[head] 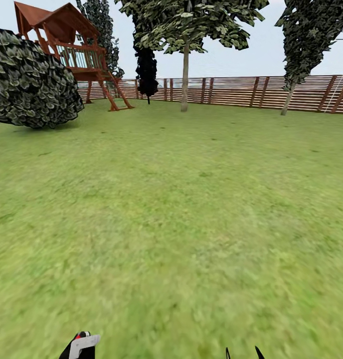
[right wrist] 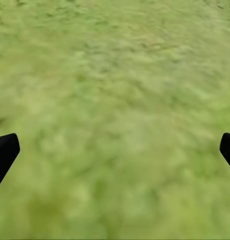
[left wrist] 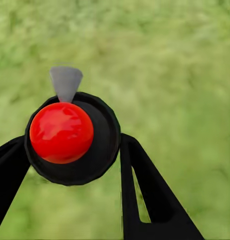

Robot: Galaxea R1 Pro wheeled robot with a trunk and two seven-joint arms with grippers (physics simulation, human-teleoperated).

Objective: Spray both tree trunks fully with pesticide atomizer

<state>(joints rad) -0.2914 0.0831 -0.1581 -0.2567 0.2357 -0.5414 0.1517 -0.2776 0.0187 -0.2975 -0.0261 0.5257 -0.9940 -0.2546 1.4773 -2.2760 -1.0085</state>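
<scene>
Left tool point(left wrist: 69, 165) around round-capped atomizer point(left wrist: 69, 137)

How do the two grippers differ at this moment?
The left gripper is shut on the pesticide atomizer, a dark bottle with a red cap; the right gripper holds nothing. The left gripper's fingers sit close against the bottle, while the right gripper's fingers are spread wide, with bare lawn between them. Both have black fingers and hang over grass.
</scene>
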